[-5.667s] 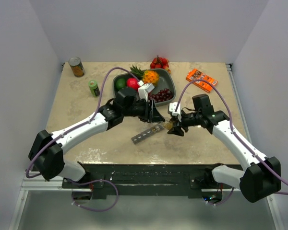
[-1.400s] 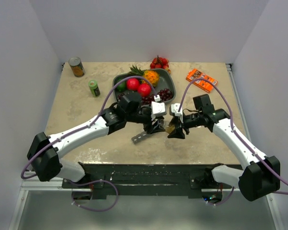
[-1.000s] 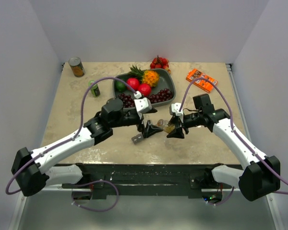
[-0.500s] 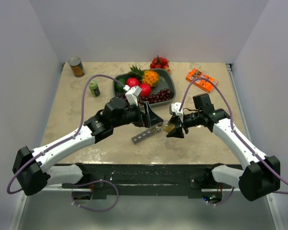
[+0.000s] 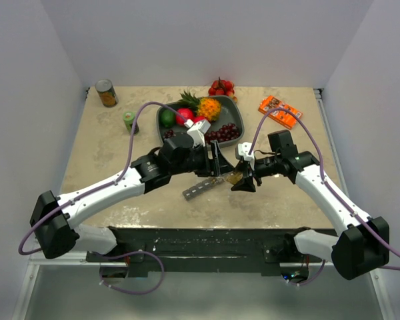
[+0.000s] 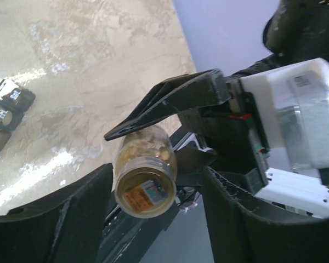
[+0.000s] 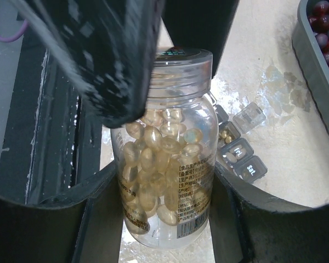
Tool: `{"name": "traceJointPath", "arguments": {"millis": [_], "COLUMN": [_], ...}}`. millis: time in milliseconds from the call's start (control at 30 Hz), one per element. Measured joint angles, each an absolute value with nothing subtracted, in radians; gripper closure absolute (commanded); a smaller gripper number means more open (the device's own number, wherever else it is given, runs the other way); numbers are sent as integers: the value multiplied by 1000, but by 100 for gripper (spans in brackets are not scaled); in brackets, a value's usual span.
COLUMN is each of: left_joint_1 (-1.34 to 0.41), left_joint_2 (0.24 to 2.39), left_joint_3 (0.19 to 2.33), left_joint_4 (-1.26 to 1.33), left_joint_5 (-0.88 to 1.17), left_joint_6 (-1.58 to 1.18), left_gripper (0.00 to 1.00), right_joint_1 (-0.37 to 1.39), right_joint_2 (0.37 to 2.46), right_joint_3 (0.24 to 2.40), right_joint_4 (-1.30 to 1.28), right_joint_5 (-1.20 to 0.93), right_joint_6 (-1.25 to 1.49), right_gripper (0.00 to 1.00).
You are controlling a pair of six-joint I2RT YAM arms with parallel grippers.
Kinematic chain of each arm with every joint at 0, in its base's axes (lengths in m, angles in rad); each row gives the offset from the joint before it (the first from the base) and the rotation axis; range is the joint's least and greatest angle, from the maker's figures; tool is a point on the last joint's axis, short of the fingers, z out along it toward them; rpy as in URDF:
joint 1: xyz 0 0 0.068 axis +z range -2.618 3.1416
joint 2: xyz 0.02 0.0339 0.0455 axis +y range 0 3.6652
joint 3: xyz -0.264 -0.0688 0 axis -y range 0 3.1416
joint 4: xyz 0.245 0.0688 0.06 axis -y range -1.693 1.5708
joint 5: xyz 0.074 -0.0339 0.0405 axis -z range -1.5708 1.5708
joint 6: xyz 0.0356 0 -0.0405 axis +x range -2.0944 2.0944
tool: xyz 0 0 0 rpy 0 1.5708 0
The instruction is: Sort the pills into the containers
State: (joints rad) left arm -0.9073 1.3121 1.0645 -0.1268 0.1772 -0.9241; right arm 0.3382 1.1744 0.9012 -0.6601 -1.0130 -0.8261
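One strip of containers (image 5: 201, 189) lay on the tabletop (image 5: 100, 153), one lid open, just below the pill bottle (image 7: 164, 164). Right hand (image 5: 241, 179) clenched the bottle's body. Left hand (image 5: 217, 167) straddled its cap, grip unclear.

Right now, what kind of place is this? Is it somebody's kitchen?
Probably a robot test booth, not a kitchen. A left arm and right arm are bolted to the table. Plain white walls box it in, and a fruit tray sits like a prop.
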Motion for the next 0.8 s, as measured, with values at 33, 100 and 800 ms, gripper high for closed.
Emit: {"name": "traceJointPath", "arguments": {"millis": [33,100,800], "left_joint_1": [-910,-912,-846], "left_joint_2": [1321,1332,1386], "left_joint_3": [1073,1083,1080], "left_joint_4": [-149,-175,-90], "left_joint_5": [173,167,539], "left_joint_6": [-923,-920,-333], "left_gripper": [35,40,61], "right_joint_1": [338,338,338], "right_joint_2": [1174,1174,1170], "right_joint_3": [901,901,901], "right_joint_4": [-660,-659,-703], "right_joint_5": [-1013,-1013,-1011], "right_joint_6": [-826,-825,-820], "right_gripper": [100,100,100]}}
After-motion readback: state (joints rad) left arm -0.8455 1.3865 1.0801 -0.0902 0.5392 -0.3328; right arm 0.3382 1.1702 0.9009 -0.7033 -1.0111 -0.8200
